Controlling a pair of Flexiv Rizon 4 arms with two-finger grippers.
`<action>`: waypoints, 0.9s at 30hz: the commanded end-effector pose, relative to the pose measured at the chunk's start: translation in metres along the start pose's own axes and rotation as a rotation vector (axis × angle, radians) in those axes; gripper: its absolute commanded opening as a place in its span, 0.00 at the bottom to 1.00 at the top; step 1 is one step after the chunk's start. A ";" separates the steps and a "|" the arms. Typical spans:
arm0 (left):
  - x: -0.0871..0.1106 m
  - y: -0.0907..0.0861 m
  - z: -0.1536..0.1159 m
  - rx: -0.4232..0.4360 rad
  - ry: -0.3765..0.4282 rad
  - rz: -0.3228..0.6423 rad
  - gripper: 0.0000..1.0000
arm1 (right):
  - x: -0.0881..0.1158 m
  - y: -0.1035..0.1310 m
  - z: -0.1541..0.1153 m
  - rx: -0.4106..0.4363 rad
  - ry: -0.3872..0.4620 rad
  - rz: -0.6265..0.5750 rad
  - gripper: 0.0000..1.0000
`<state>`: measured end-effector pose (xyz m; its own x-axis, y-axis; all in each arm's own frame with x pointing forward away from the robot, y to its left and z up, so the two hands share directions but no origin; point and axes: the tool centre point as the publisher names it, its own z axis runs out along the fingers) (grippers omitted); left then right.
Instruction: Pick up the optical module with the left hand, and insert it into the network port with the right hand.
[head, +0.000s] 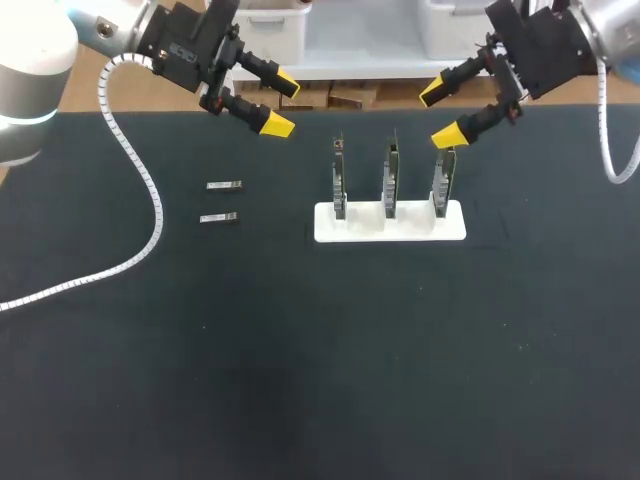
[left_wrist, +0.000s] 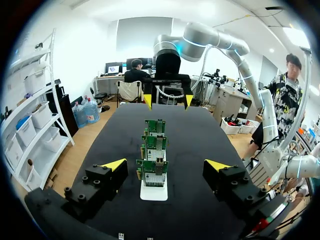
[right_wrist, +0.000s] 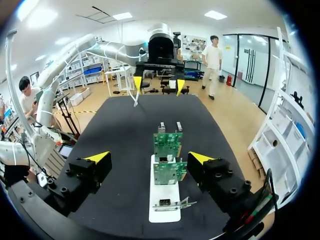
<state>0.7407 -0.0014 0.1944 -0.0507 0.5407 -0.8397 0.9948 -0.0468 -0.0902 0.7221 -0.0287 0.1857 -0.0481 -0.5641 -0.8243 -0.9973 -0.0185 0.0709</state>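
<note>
My left end effector (head: 280, 103) hangs over the far side of the bench (head: 300, 350), at about 11 o'clock in the head view. Its 2 yellow-tipped fingers are spread wide with nothing between them. The 2 optical modules lie flat on the bench, well apart from it, at roughly 7 o'clock from its tips. They are the far optical module (head: 224, 185) and, just beside it toward 6 o'clock, the near optical module (head: 218, 218), lying parallel and not touching each other. No finger touches either one.

At 3 o'clock from the modules stands a white holder (head: 390, 226) with 3 network cards upright in a row: the left card (head: 339, 180), the middle card (head: 390, 178) and the right card (head: 443, 185). My right end effector (head: 440, 114) sits at about 1 o'clock in the head view, also wide open and empty. The right card is at 6 o'clock from it, with its top edge near my lower fingertip; I cannot tell whether they touch.

In the left wrist view the row of cards stands ahead of my left end effector (left_wrist: 166, 165), lined up between its spread fingers, and the right end effector (left_wrist: 167, 100) faces me from beyond the row. In the right wrist view the cards stand just ahead of my right end effector (right_wrist: 149, 157), and the left end effector (right_wrist: 158, 83) is well beyond them.
</note>
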 end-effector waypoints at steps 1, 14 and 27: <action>-0.001 0.000 0.000 0.001 0.006 -0.004 1.00 | -0.001 0.001 -0.003 0.001 0.001 0.000 1.00; -0.006 -0.011 -0.006 0.037 0.196 -0.018 1.00 | -0.001 0.001 -0.003 0.001 0.001 0.000 1.00; 0.063 -0.076 -0.030 0.008 0.400 -0.163 1.00 | -0.001 0.001 -0.003 0.001 0.001 0.000 1.00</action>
<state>0.6850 0.0542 0.1667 -0.1735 0.8278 -0.5336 0.9648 0.0342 -0.2607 0.7222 -0.0305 0.1874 -0.0479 -0.5641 -0.8243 -0.9973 -0.0195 0.0713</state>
